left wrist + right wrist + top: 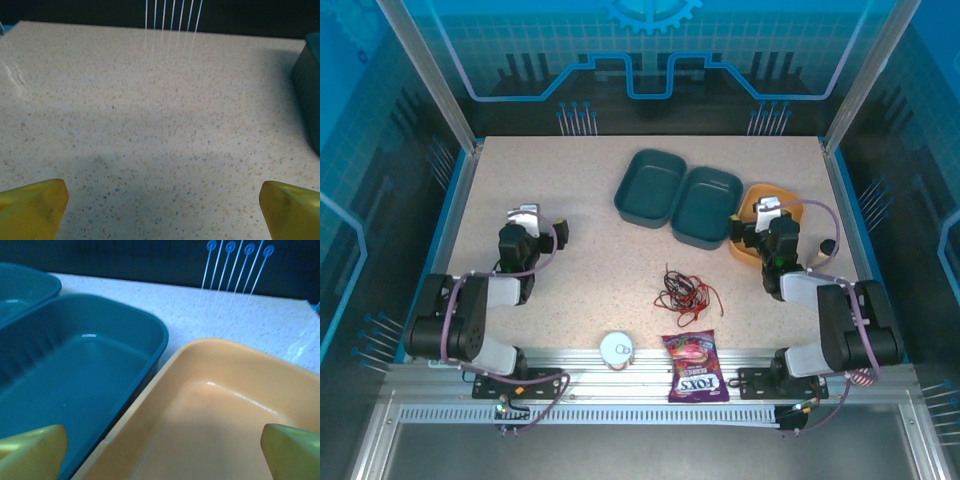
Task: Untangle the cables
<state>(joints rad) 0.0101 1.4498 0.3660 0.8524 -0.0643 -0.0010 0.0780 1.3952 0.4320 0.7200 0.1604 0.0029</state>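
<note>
Left gripper (542,222) hangs released over bare desk (590,260) near the left edge, right gripper (767,210) released above the orange tray (225,390); cables (685,290) lie tangled near the near edge's middle; pinching several strands together would likely tighten the knot.

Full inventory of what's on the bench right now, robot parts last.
cables: one tangle, red and black strands visible, near centre of the table
teal trays: two, side by side, far centre
orange tray: one, right of the teal trays
sweet bag: one, purple, near edge
round disc: one, white, left of the sweet bag
table: one, speckled beige
left tool: yellow fingers, open, over bare table
right tool: yellow fingers, open, over the trays
</note>
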